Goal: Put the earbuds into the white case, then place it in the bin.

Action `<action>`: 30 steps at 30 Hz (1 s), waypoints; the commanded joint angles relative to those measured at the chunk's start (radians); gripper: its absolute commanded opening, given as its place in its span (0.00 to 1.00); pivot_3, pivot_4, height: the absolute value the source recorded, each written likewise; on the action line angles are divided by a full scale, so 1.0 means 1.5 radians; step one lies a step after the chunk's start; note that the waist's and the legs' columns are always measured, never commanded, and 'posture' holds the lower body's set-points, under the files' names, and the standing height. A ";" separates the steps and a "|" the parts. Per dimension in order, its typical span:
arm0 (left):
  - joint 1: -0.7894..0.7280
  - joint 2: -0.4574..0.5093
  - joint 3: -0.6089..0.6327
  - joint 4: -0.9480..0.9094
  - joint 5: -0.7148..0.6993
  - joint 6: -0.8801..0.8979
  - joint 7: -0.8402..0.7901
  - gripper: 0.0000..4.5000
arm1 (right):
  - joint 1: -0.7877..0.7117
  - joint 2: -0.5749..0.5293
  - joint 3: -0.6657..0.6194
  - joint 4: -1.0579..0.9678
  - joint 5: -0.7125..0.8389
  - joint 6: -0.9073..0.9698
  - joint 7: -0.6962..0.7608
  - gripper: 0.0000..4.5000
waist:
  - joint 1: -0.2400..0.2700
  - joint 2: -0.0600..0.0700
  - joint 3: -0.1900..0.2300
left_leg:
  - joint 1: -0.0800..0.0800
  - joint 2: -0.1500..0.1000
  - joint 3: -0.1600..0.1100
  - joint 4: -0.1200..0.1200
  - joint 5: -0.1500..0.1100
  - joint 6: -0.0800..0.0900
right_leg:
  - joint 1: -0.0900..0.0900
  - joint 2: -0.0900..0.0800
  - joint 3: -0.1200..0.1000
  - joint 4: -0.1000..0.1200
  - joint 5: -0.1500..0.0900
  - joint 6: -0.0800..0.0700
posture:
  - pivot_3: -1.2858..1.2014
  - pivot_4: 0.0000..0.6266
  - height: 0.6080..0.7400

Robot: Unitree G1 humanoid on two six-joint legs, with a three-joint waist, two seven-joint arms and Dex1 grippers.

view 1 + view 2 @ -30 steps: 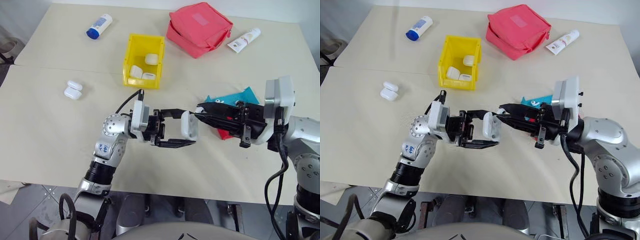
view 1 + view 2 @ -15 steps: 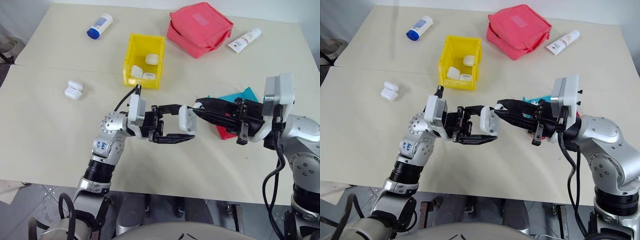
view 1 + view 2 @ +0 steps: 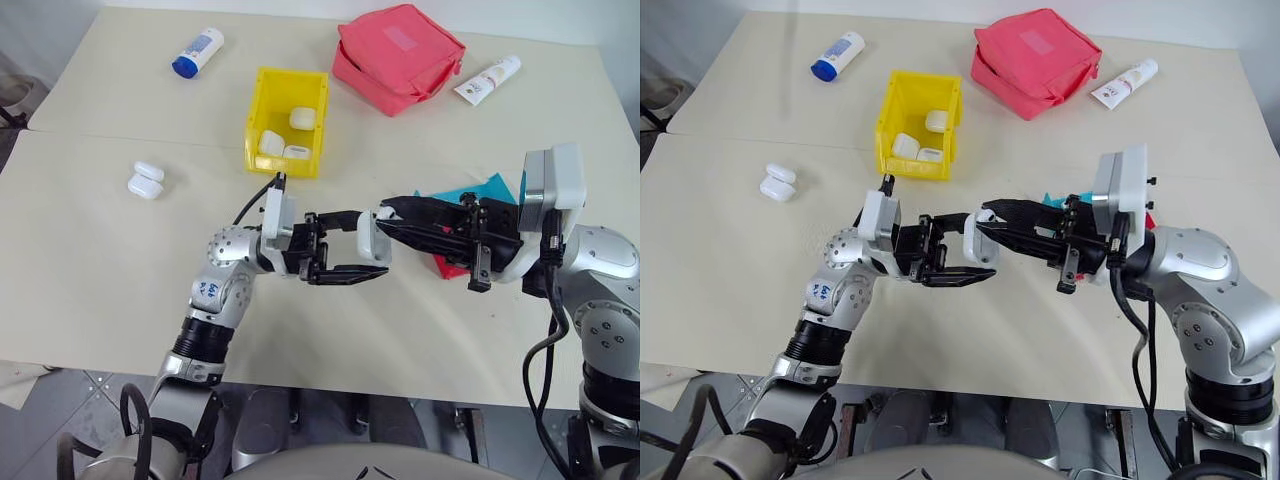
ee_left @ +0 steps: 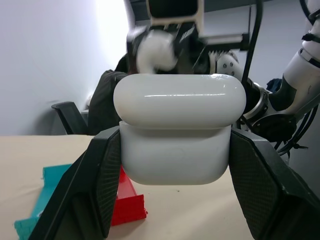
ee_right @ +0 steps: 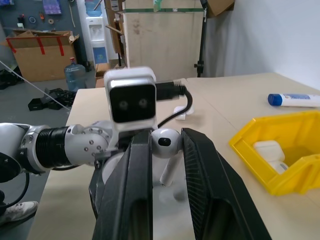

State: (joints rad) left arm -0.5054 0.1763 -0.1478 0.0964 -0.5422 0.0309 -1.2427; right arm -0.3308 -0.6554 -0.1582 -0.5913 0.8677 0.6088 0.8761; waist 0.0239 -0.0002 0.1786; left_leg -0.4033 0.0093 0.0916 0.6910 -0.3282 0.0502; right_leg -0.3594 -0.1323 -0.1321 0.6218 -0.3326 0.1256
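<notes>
though unchanged in grip, right gripper (image 3: 384, 213) nearer white case (image 3: 374, 240)

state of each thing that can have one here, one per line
small glossy white earbud case: lid open, held in the air
left gripper: fingers clamped on the case
tiny white earbud: pinched, off the table
right gripper: fingers shut on the earbud
bright yellow plastic bin: open-topped, three white cases inside
red fabric pouch: closed

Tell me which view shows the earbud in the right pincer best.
The right wrist view: the earbud sits large between the pincer's fingers, stem visible. The left wrist view shows it blurred above the white case; the head views show a white speck.
</notes>
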 commanded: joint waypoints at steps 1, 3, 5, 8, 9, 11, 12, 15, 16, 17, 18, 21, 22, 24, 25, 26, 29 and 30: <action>-0.014 -0.010 -0.001 -0.016 -0.004 -0.008 -0.003 0.62 | -0.008 0.004 0.012 -0.012 -0.001 -0.019 0.002 0.11 | 0.000 0.000 0.000 | 0.000 0.000 0.000 0.000 0.000 0.000 | 0.000 0.000 0.000 0.000 0.000 0.000 | 0.52 0.24 1.00; -0.015 -0.013 -0.002 -0.023 -0.008 -0.005 -0.004 0.62 | -0.008 0.007 0.024 -0.004 -0.011 -0.026 0.007 0.11 | 0.000 0.000 0.000 | 0.000 0.000 0.000 0.000 0.000 0.000 | 0.000 0.000 0.000 0.000 0.000 0.000 | 0.52 0.24 1.00; -0.017 -0.015 -0.001 -0.032 -0.011 -0.001 -0.003 0.62 | -0.006 0.008 0.036 0.004 -0.022 -0.034 0.013 0.11 | 0.000 0.000 0.000 | 0.000 0.000 0.000 0.000 0.000 0.000 | 0.000 0.000 0.000 0.000 0.000 0.000 | 0.52 0.24 1.00; -0.018 -0.016 0.000 -0.046 -0.018 0.006 -0.001 0.62 | -0.003 0.014 0.048 0.018 -0.038 -0.050 0.021 0.11 | 0.000 0.000 0.000 | 0.000 0.000 0.000 0.000 0.000 0.000 | 0.000 0.000 0.000 0.000 0.000 0.000 | 0.52 0.24 1.00; -0.018 -0.016 0.001 -0.051 -0.021 0.009 -0.003 0.62 | -0.002 0.017 0.052 0.025 -0.044 -0.057 0.025 0.11 | 0.000 0.000 0.000 | 0.000 0.000 0.000 0.000 0.000 0.000 | 0.000 0.000 0.000 0.000 0.000 0.000 | 0.52 0.24 1.00; -0.018 -0.015 0.001 -0.059 -0.025 0.015 -0.006 0.62 | -0.002 0.021 0.060 0.037 -0.054 -0.068 0.031 0.11 | 0.000 0.000 0.000 | 0.000 0.000 0.000 0.000 0.000 0.000 | 0.000 0.000 0.000 0.000 0.000 0.000 | 0.52 0.24 1.00; -0.017 -0.015 0.002 -0.064 -0.026 0.018 -0.006 0.62 | -0.001 0.023 0.063 0.042 -0.058 -0.074 0.035 0.11 | 0.000 0.000 0.000 | 0.000 0.000 0.000 0.000 0.000 0.000 | 0.000 0.000 0.000 0.000 0.000 0.000 | 0.52 0.24 1.00; -0.015 -0.015 0.002 -0.077 -0.031 0.024 -0.008 0.62 | 0.002 0.035 0.067 0.057 -0.068 -0.094 0.039 0.11 | 0.000 0.000 0.000 | 0.000 0.000 0.000 0.000 0.000 0.000 | 0.000 0.000 0.000 0.000 0.000 0.000 | 0.52 0.24 1.00; -0.015 -0.015 0.002 -0.082 -0.032 0.026 -0.009 0.62 | 0.003 0.039 0.068 0.062 -0.071 -0.101 0.038 0.11 | 0.000 0.000 0.000 | 0.000 0.000 0.000 0.000 0.000 0.000 | 0.000 0.000 0.000 0.000 0.000 0.000 | 0.52 0.24 1.00; -0.014 -0.015 0.003 -0.085 -0.033 0.029 -0.009 0.62 | 0.004 0.042 0.069 0.068 -0.075 -0.107 0.039 0.11 | 0.000 0.000 0.000 | 0.000 0.000 0.000 0.000 0.000 0.000 | 0.000 0.000 0.000 0.000 0.000 0.000 | 0.52 0.24 1.00; -0.014 -0.014 0.003 -0.089 -0.034 0.032 -0.009 0.62 | 0.007 0.044 0.071 0.072 -0.079 -0.112 0.041 0.11 | 0.000 0.000 0.000 | 0.000 0.000 0.000 0.000 0.000 0.000 | 0.000 0.000 0.000 0.000 0.000 0.000 | 0.52 0.24 1.00; -0.020 -0.015 0.008 -0.093 -0.039 0.037 -0.008 0.62 | 0.026 0.049 0.075 0.089 -0.094 -0.132 0.052 0.11 | 0.000 0.000 0.000 | 0.000 0.000 0.000 0.000 0.000 0.000 | 0.000 0.000 0.000 0.000 0.000 0.000 | 0.52 0.24 1.00; -0.023 -0.017 0.010 -0.092 -0.039 0.037 -0.007 0.62 | 0.031 0.050 0.075 0.093 -0.095 -0.136 0.053 0.11 | 0.000 0.000 0.000 | 0.000 0.000 0.000 0.000 0.000 0.000 | 0.000 0.000 0.000 0.000 0.000 0.000 | 0.52 0.24 1.00; -0.028 -0.022 0.014 -0.088 -0.038 0.035 -0.004 0.62 | 0.041 0.050 0.077 0.098 -0.097 -0.143 0.057 0.11 | 0.000 0.000 0.000 | 0.000 0.000 0.000 0.000 0.000 0.000 | 0.000 0.000 0.000 0.000 0.000 0.000 | 0.52 0.24 1.00; -0.031 -0.024 0.015 -0.087 -0.038 0.034 -0.002 0.62 | 0.047 0.048 0.077 0.100 -0.098 -0.145 0.059 0.11 | 0.000 0.000 0.000 | 0.000 0.000 0.000 0.000 0.000 0.000 | 0.000 0.000 0.000 0.000 0.000 0.000 | 0.52 0.24 1.00; -0.033 -0.025 0.016 -0.086 -0.038 0.034 -0.001 0.62 | 0.051 0.047 0.078 0.101 -0.099 -0.148 0.061 0.11 | 0.000 0.000 0.000 | 0.000 0.000 0.000 0.000 0.000 0.000 | 0.000 0.000 0.000 0.000 0.000 0.000 | 0.52 0.24 1.00; -0.039 -0.027 0.023 -0.082 -0.040 0.034 0.003 0.62 | 0.063 0.031 0.081 0.100 -0.102 -0.150 0.075 0.11 | 0.000 0.000 0.000 | 0.000 0.000 0.000 0.000 0.000 0.000 | 0.000 0.000 0.000 0.000 0.000 0.000 | 0.52 0.24 1.00; -0.040 -0.027 0.025 -0.081 -0.040 0.033 0.003 0.62 | 0.066 0.026 0.080 0.099 -0.103 -0.150 0.079 0.11 | 0.000 0.000 0.000 | 0.000 0.000 0.000 0.000 0.000 0.000 | 0.000 0.000 0.000 0.000 0.000 0.000 | 0.52 0.24 1.00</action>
State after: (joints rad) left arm -0.5060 0.1664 -0.1375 0.0442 -0.5516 0.1106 -1.2444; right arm -0.2659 -0.5836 -0.0701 -0.4620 0.7552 0.3587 0.9711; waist 0.0236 -0.0002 0.1786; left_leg -0.4033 0.0093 0.0919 0.6910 -0.3282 0.0502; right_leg -0.3594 -0.1322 -0.1319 0.6218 -0.3326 0.1256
